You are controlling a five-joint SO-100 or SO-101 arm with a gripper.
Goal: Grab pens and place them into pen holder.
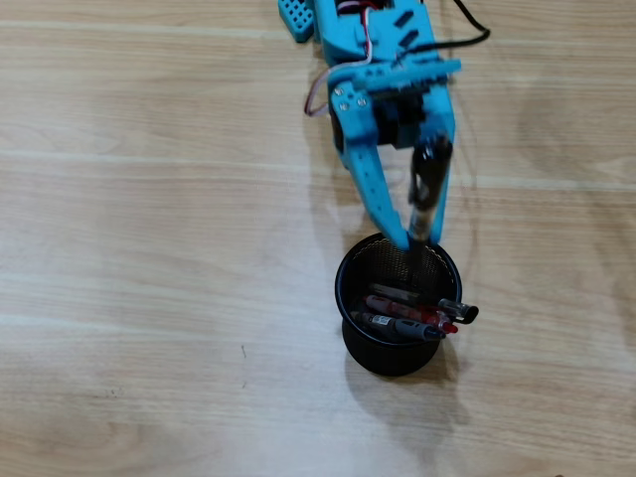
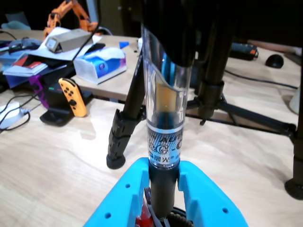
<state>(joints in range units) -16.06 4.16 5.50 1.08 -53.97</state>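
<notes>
In the overhead view my blue gripper [image 1: 422, 237] is shut on a black-and-clear pen [image 1: 429, 184]. It holds the pen tip-down over the far rim of the black mesh pen holder [image 1: 350, 316]. Inside the holder lie a black-and-clear pen, a dark blue-grey pen and a red-and-clear pen [image 1: 447, 327], their ends leaning on its right rim. In the wrist view the held pen [image 2: 163, 118] stands upright between the two blue fingers of the gripper [image 2: 163, 194]. Its dark grip section is clamped there. A sliver of the holder's rim [image 2: 174, 218] and a bit of the red pen [image 2: 143, 220] show below.
The holder stands on a pale wooden table [image 1: 149, 248]. In the wrist view black tripod legs [image 2: 124, 127] stand just beyond the gripper. Farther back lie a tissue box [image 2: 100, 64], an orange game controller [image 2: 73, 97] and cables.
</notes>
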